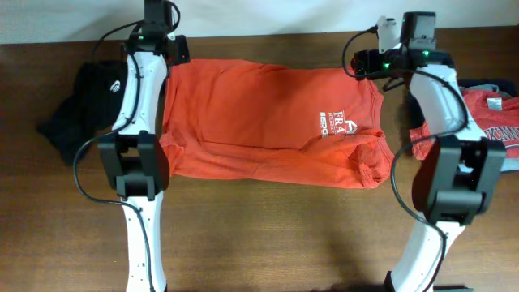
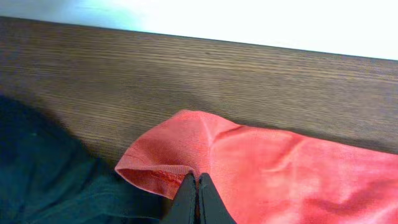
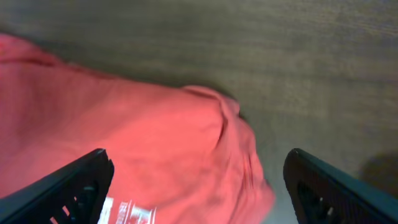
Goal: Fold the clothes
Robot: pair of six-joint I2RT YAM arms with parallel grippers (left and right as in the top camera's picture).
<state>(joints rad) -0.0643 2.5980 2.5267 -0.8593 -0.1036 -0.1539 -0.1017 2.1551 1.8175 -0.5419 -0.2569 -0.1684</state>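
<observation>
The orange-red T-shirt [image 1: 268, 122] lies spread across the table, its white print [image 1: 336, 123] toward the right and its lower right part bunched. My left gripper [image 1: 166, 61] is at the shirt's far left corner. In the left wrist view the jaws [image 2: 198, 179] are shut on the edge of a raised fold of the T-shirt [image 2: 273, 168]. My right gripper [image 1: 366, 65] is at the far right corner. In the right wrist view it is wide open [image 3: 199, 180] above the T-shirt [image 3: 143, 155], not touching it. The black garment [image 1: 81, 105] lies crumpled at the left.
A second red garment with white lettering [image 1: 499, 130] lies on a grey piece at the right edge. The black garment also shows in the left wrist view [image 2: 43, 168], beside the held corner. The wooden table [image 1: 284, 235] ends at the far edge behind both grippers.
</observation>
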